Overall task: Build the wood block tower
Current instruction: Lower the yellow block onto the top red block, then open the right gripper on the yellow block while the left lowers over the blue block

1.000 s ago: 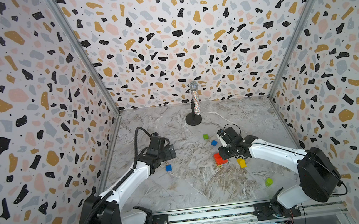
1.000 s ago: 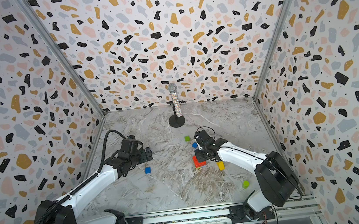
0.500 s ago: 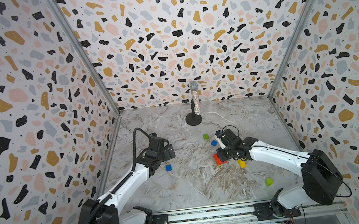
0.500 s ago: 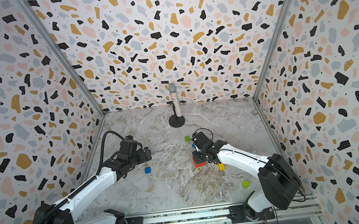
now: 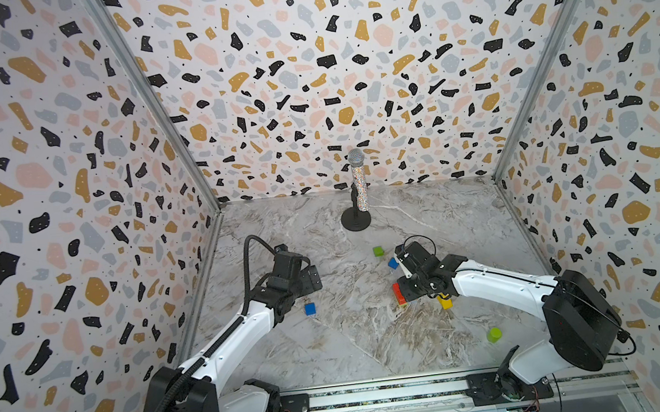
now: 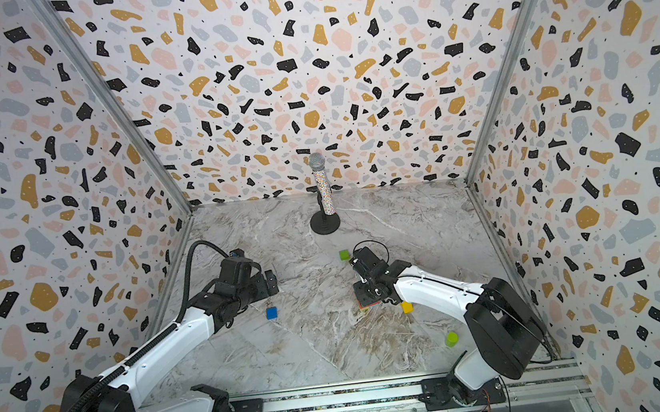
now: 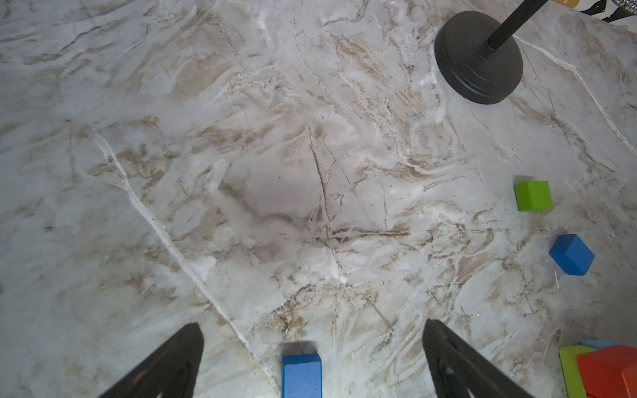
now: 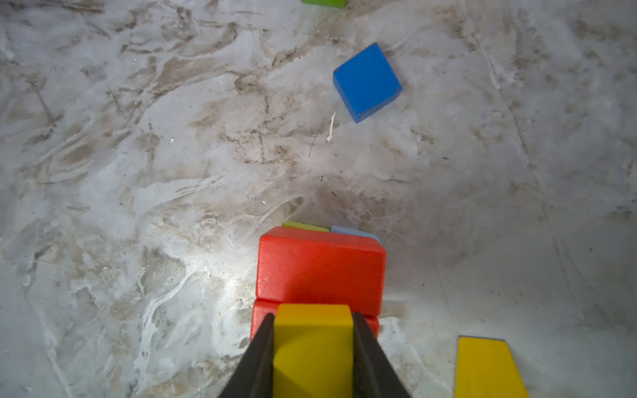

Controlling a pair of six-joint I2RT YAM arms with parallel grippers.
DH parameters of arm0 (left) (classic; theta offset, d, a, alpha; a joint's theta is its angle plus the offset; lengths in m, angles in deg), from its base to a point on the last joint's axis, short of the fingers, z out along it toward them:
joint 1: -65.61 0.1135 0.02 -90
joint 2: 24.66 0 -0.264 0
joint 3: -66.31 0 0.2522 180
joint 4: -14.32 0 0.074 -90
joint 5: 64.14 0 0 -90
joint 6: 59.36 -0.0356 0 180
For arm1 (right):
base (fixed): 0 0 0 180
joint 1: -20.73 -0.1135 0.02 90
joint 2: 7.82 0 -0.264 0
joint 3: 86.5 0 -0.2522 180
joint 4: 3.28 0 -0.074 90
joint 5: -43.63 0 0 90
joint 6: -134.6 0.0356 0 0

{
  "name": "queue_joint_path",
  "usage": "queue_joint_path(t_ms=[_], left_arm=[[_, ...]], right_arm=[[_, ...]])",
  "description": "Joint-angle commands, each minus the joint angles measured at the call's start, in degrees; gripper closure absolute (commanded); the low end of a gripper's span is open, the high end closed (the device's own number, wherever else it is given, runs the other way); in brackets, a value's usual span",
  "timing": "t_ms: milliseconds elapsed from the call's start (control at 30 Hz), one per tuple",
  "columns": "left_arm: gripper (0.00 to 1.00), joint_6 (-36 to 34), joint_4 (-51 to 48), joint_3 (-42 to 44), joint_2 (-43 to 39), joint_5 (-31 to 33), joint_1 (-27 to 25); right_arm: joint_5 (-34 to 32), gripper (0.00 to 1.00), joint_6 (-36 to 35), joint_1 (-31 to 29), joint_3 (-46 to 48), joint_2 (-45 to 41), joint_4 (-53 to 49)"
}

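My right gripper (image 8: 313, 314) is shut on a yellow block (image 8: 313, 348) and holds it just above the tower (image 8: 320, 268). The tower is low: red bricks on top, with a green and a light blue block edge showing beneath. In both top views this gripper (image 5: 410, 286) covers most of the tower (image 5: 398, 294). My left gripper (image 7: 312, 330) stands open over a blue cube (image 7: 302, 374) that lies on the floor between its fingers, untouched. Loose wood blocks: a second yellow block (image 5: 446, 302), a blue cube (image 5: 393, 263) and a green cube (image 5: 377, 251).
A glittery microphone on a black stand (image 5: 356, 212) stands at the back middle. A lime-green cylinder (image 5: 494, 334) lies at the front right. Patterned walls close in the marble floor (image 5: 335, 348) on three sides.
My right gripper has shifted slightly left over the red bricks with the yellow block still in it. The left arm has barely moved.
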Motion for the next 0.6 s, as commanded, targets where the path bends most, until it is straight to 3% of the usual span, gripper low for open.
queue_joint_path(t_ms=[0,567], left_arm=[[0.00,-0.27,1.33,0.72,-0.83,0.69,-0.13],[0.00,-0.27,1.05,0.50,-1.28,1.34,-0.11]], right_arm=[[-1.04,0.74,0.36,-0.28,-0.12,-0.22,-0.48],[-1.34,0.74,-0.13,-0.32,-0.31,0.75,0.15]])
